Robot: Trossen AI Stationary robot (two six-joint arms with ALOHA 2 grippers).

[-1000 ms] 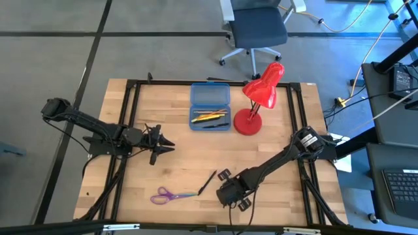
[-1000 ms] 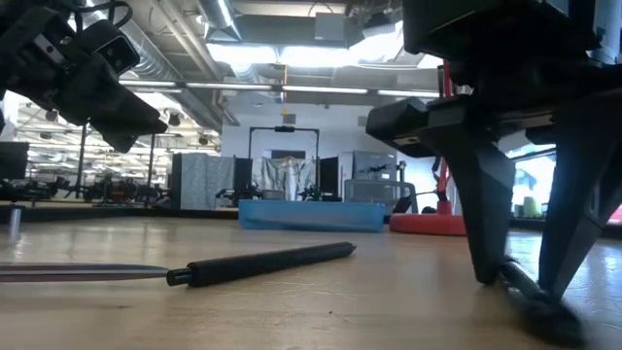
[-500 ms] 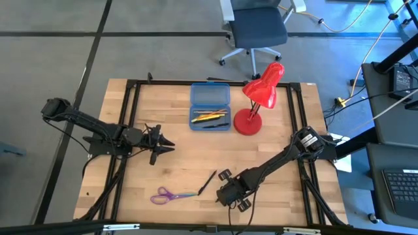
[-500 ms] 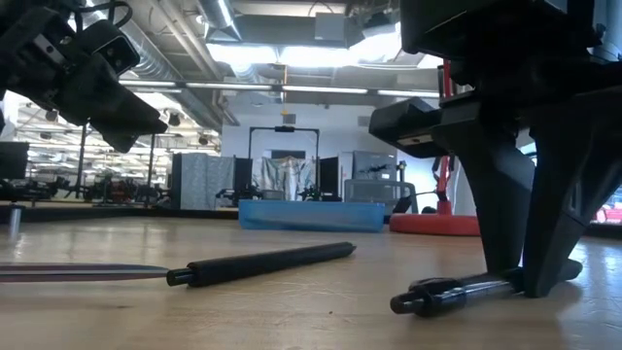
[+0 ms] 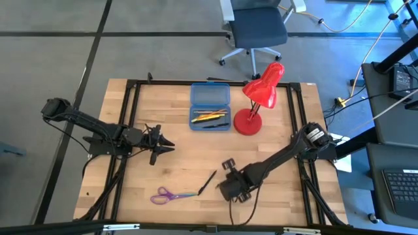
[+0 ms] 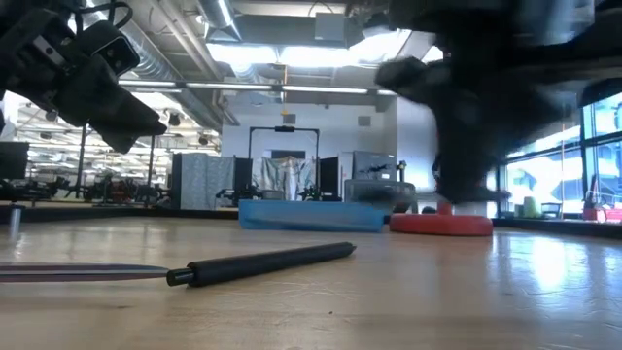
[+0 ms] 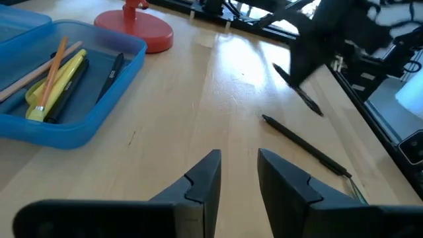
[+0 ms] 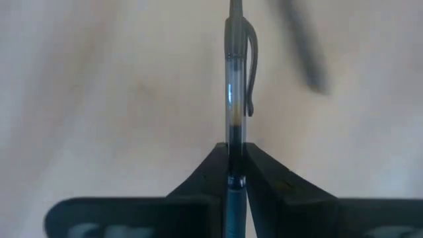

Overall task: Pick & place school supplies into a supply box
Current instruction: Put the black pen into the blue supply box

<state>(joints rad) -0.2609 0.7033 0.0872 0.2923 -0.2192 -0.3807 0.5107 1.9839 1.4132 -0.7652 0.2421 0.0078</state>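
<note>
My right gripper is near the table's near edge, raised above the wood, and shut on a clear-barrelled pen with a dark clip. It shows blurred in the low view. My left gripper waits open at mid-left, holding nothing. The blue supply box lies open at the far middle, with yellow, orange and black pencils in its tray. A black pen lies flat on the wood left of my right gripper. Purple-handled scissors lie flat by the near edge. My right gripper pinches the pen's barrel, just behind the clip, between its two fingers. The pen lies across the fingers and sticks out on both sides of their tips. It is lifted clear of the table.
A red desk lamp stands right of the box, its round base on the wood. Black frame rails run along the left and right table sides. Bare wood lies between the box and the near objects. An office chair stands beyond the far edge.
My right gripper, which had its fingers down on the table around the clear pen, has taken hold of it and risen, shifting slightly toward the far edge. The pen has gone from lying on the wood to lifted clear. The left arm kept still.
</note>
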